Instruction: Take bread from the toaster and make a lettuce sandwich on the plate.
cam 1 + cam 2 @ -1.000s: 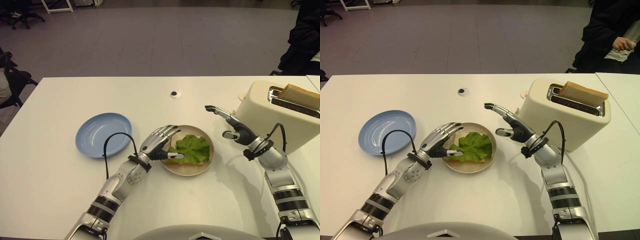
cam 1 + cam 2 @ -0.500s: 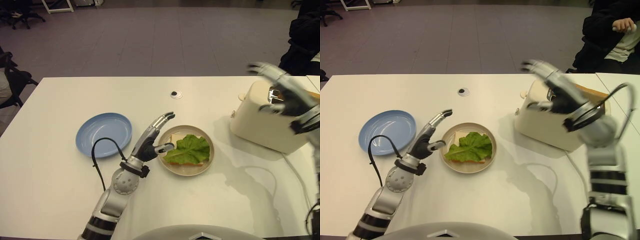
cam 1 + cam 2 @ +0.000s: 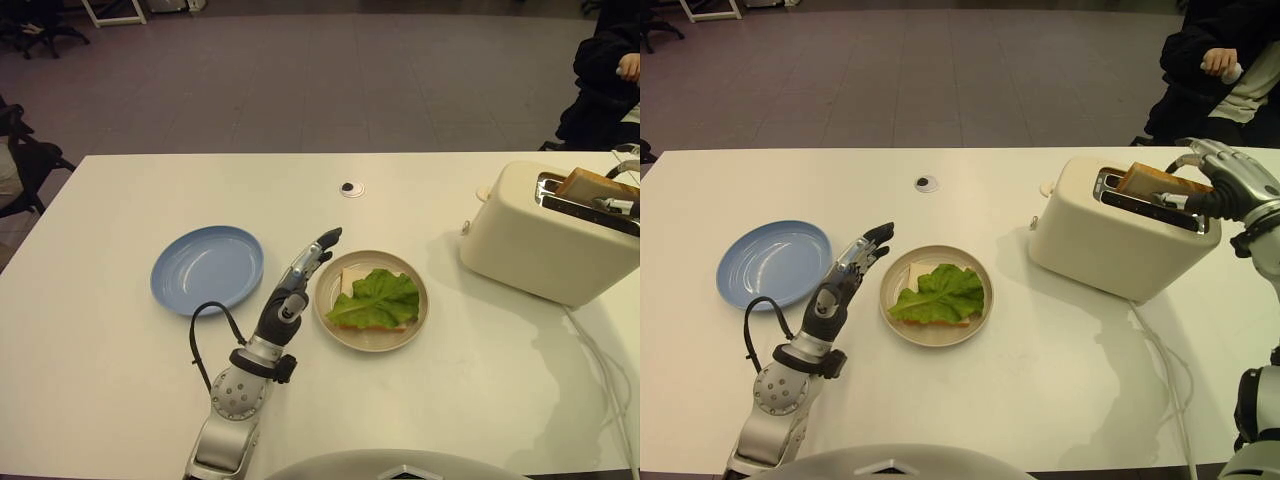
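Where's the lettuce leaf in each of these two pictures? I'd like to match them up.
Left eye view: the lettuce leaf lies just right of centre, on the tan plate.
Right eye view: the leaf lies just left of centre, on the same plate.
Shared landmark: the blue plate, to the left of the leaf in both.

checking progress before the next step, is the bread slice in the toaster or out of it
In. The bread slice stands in the toaster slot, its top poking above the rim, the right hand against its end.
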`<action>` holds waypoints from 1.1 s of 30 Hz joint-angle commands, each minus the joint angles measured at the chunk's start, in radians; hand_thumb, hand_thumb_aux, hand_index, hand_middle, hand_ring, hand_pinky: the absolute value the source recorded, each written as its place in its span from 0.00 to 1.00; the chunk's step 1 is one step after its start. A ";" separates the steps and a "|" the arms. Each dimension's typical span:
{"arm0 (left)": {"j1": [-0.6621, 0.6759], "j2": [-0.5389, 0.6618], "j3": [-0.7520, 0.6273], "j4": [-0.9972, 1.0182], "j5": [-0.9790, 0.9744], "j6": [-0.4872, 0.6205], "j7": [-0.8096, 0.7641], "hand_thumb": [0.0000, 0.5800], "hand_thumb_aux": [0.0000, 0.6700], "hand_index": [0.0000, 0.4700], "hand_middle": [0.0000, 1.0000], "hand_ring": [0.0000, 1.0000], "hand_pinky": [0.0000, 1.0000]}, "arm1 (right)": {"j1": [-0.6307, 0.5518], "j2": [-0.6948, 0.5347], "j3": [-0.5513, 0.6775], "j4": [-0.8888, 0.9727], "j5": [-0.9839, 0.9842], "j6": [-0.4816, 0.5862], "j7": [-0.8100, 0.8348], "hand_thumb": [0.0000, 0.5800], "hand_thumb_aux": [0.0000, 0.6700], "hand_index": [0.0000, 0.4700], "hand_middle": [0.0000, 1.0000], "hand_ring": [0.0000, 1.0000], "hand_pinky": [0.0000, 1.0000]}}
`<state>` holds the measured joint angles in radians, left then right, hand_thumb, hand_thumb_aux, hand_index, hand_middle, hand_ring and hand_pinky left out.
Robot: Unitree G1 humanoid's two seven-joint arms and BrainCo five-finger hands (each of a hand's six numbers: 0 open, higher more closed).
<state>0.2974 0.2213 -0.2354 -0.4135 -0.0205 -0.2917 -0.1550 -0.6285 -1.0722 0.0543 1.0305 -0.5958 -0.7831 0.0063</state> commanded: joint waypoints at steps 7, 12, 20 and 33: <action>-0.002 -0.021 0.015 0.010 0.003 0.006 -0.027 0.00 0.00 0.00 0.00 0.00 0.00 | -0.049 0.046 -0.012 0.031 0.185 -0.063 0.132 1.00 1.00 1.00 0.00 0.00 0.00; -0.002 -0.030 0.043 0.023 -0.010 -0.006 -0.027 0.00 0.00 0.00 0.00 0.00 0.00 | -0.127 0.042 -0.154 0.022 0.499 0.004 0.437 1.00 1.00 1.00 0.00 0.00 0.00; -0.002 -0.053 0.075 0.055 -0.001 -0.045 -0.018 0.00 0.00 0.00 0.00 0.00 0.00 | -0.138 0.128 -0.323 -0.380 1.116 0.638 1.069 1.00 1.00 1.00 0.00 0.00 0.00; -0.041 -0.038 0.081 0.104 0.107 -0.117 -0.018 0.00 0.00 0.00 0.00 0.00 0.00 | 0.191 0.467 0.095 -0.959 1.008 1.101 0.887 1.00 1.00 1.00 0.00 0.00 0.00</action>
<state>0.2585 0.1740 -0.1535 -0.3195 0.0588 -0.3984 -0.1754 -0.4440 -0.6450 0.0902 0.0497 0.4783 0.3124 0.9186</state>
